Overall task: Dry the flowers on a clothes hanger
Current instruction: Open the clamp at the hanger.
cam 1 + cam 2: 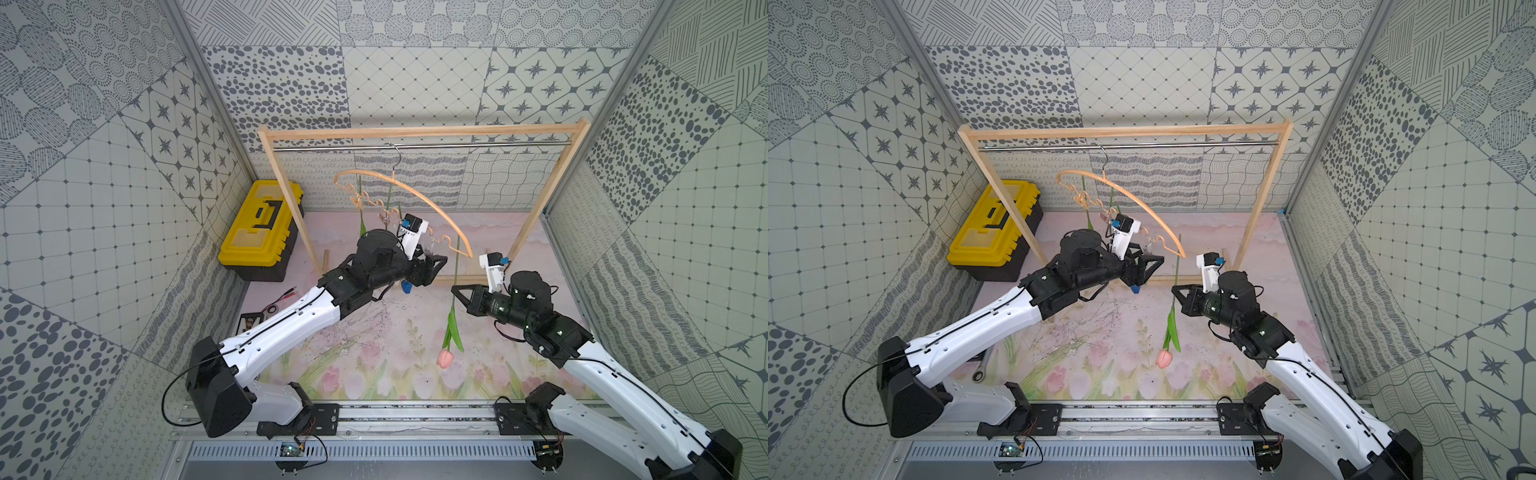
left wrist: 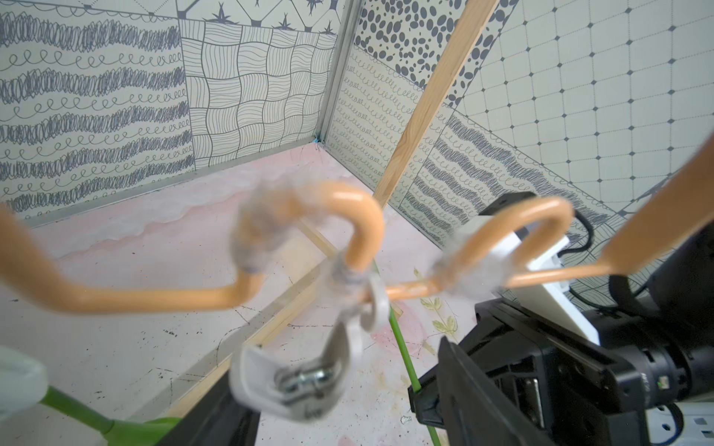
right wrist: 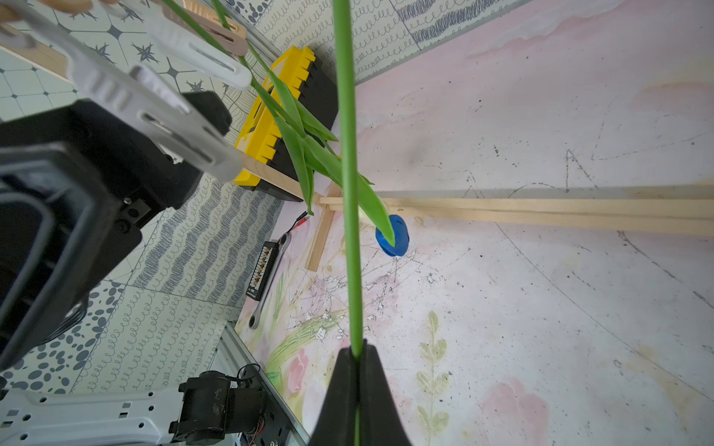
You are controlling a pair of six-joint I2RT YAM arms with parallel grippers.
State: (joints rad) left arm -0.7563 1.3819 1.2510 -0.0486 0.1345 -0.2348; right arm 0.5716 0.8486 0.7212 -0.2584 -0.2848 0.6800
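Note:
The clothes hanger (image 1: 415,195) (image 1: 1138,195) hangs by its hook from the steel rod, tilted down to the right. My right gripper (image 1: 455,287) (image 3: 357,347) is shut on the stem (image 3: 349,193) of the pink tulip (image 1: 444,358), which hangs head down. The stem's top reaches the hanger's low end. My left gripper (image 1: 438,262) stands open just under the wavy rail (image 2: 154,299), with a blurred white clip (image 2: 293,386) right in front of it. Whether it touches the clip I cannot tell. The blue tulip (image 1: 406,286) (image 3: 402,239) hangs below the left arm. Two more green stems (image 1: 360,208) dangle from the rail, their heads hidden.
The wooden frame (image 1: 536,203) with the steel rod (image 1: 457,144) spans the back. A yellow toolbox (image 1: 262,228) stands at the back left. A wrench (image 3: 266,285), a small black device (image 1: 253,320) and red-tipped leads (image 1: 286,296) lie on the floor at the left.

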